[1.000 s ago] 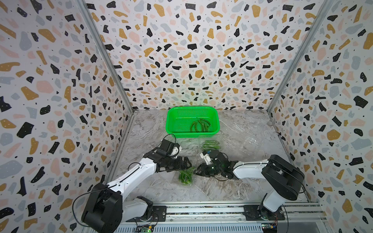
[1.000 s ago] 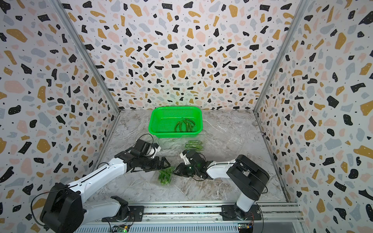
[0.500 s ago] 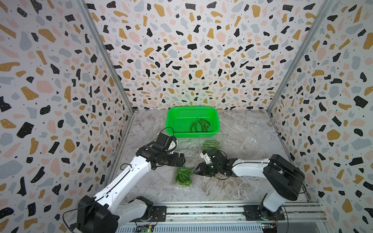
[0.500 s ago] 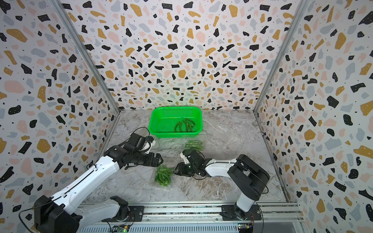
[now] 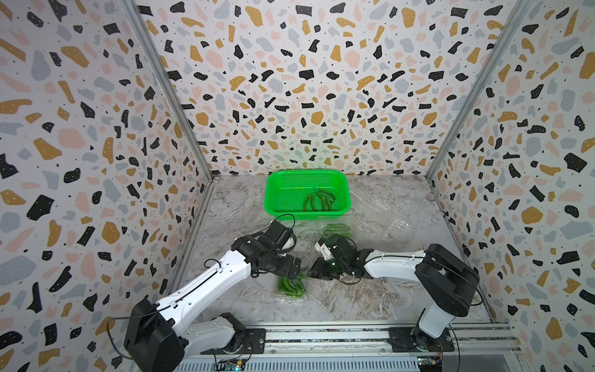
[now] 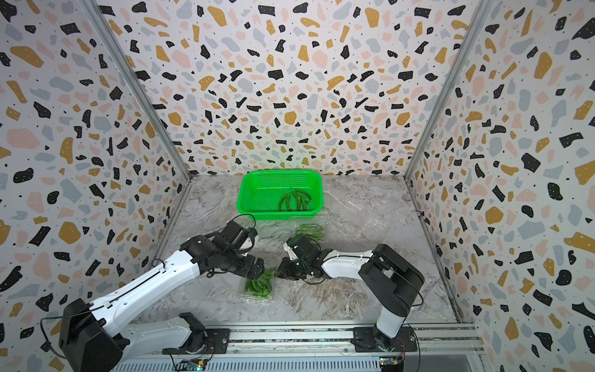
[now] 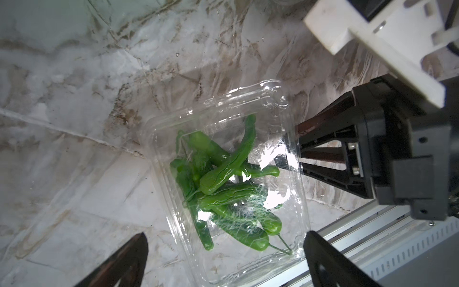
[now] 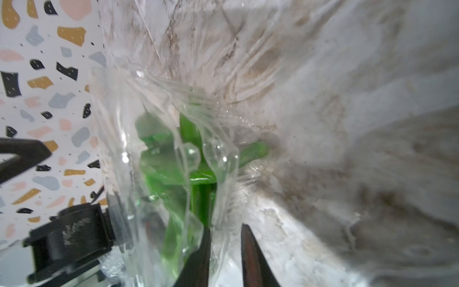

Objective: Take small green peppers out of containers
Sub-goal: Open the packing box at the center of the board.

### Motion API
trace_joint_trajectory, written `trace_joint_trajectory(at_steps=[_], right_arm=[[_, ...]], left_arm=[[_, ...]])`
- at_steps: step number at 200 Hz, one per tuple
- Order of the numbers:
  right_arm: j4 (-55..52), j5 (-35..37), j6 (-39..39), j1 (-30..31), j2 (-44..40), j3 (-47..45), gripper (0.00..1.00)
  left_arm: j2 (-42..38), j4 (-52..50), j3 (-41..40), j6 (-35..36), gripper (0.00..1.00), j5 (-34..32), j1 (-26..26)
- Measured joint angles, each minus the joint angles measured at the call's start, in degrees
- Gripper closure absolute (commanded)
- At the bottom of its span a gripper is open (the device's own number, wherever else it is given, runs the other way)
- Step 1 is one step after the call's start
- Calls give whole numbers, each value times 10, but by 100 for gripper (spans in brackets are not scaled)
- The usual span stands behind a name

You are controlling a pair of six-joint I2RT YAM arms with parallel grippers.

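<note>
Left jaws wide over container; only wrist views show right jaws pinching it.

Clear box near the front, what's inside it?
Inside the clear box lie small green peppers, piled on each other. The top ones cover the ones beneath, and shiny glare hides parts, so I can't count them all.
</note>
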Motion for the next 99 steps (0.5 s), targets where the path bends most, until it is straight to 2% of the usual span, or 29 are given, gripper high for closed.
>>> trace_joint_trajectory(at_steps=[60, 99], right_arm=[[-9, 2, 6, 3, 1, 16, 98], [-10, 2, 13, 8, 9, 30, 100]], left_arm=[[22, -1, 0, -29, 5, -43, -49], [48, -1, 0, -61, 7, -73, -73]])
